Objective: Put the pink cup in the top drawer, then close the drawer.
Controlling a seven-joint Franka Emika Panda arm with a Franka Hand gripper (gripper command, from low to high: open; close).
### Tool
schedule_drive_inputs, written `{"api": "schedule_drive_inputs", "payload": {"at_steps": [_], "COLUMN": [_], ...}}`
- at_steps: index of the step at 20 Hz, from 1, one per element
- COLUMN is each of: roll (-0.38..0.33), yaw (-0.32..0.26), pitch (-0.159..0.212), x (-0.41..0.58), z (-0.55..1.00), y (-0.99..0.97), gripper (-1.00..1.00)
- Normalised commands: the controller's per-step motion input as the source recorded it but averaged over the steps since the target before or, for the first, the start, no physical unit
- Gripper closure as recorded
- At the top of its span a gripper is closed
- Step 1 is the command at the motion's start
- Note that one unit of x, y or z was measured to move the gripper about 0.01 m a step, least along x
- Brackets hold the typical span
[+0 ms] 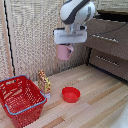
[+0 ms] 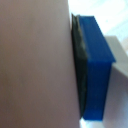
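Observation:
My white gripper (image 1: pixel 67 46) hangs from the white arm, high above the wooden floor, shut on the pale pink cup (image 1: pixel 64 52), which hangs upright below it. In the wrist view the cup's pink wall (image 2: pixel 32 65) fills most of the picture, pressed against one blue fingertip (image 2: pixel 95 70). The dark brown chest of drawers (image 1: pixel 107 52) stands at the exterior view's right. Its uppermost drawer (image 1: pixel 106 31) with a silver bar handle (image 1: pixel 105 37) is just to the right of the gripper. I cannot tell whether that drawer is pulled out.
A big red basket (image 1: pixel 21 99) stands on the floor at the exterior view's lower left. A small patterned box (image 1: pixel 44 81) stands beside it. A flat red bowl (image 1: pixel 71 94) lies on the floor below the gripper. A woven screen (image 1: pixel 35 35) forms the back wall.

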Motion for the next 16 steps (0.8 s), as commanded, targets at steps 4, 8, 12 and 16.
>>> {"api": "schedule_drive_inputs", "payload": {"at_steps": [4, 8, 12, 16], "roll": [-0.077, -0.087, -0.077, -0.08], "yaw": [-0.034, -0.034, -0.046, -0.087], "pitch": [0.124, 0.118, 0.109, 0.099], "x": [0.184, 0.203, 0.269, 0.392], "z": [0.85, 0.83, 0.88, 0.89], "y": [-0.13, -0.15, -0.14, -0.1], "gripper": [1.0, 1.0, 1.0, 1.0]}}
